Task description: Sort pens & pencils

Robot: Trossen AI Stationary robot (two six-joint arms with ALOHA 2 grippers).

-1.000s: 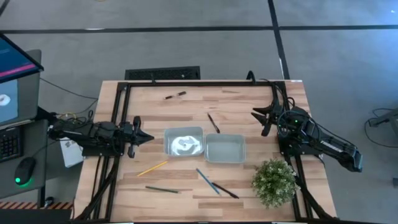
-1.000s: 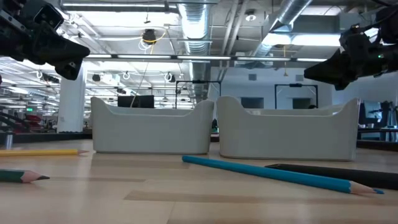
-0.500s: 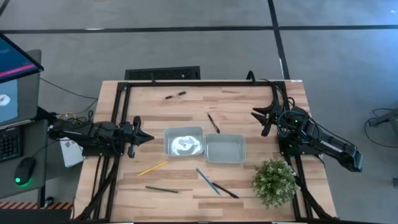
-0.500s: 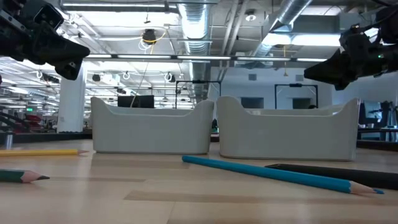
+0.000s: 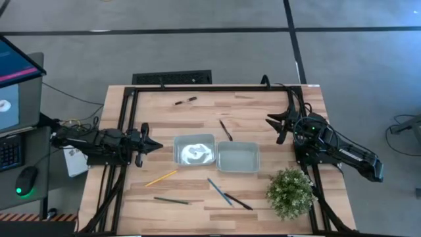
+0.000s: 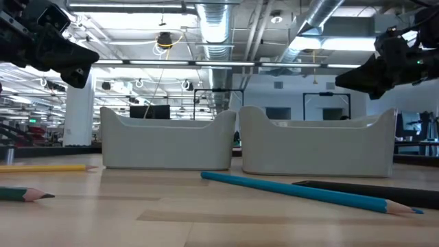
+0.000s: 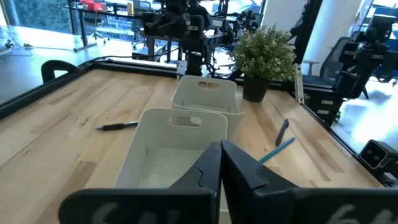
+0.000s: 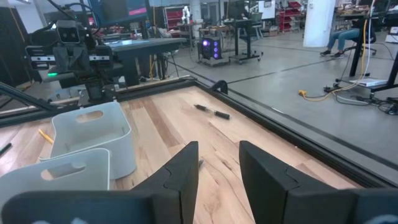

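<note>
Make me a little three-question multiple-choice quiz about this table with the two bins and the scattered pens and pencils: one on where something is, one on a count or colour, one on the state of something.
1. Where does the potted plant stand?
A. At the table's near right corner, by the right arm
B. Between the two bins
C. At the far left corner

2. How many white bins sit mid-table?
A. One
B. Two
C. Four

3. What state is the left end effector in?
A. Shut on the yellow pencil
B. Wide open
C. Shut, holding nothing

Answers:
1. A: the high view shows the plant on the table's right side, below the right end effector.
2. B: two bins stand side by side, the second to the right of the first.
3. C: in the left wrist view its fingers meet with nothing between them; the yellow pencil lies on the wood.
</note>
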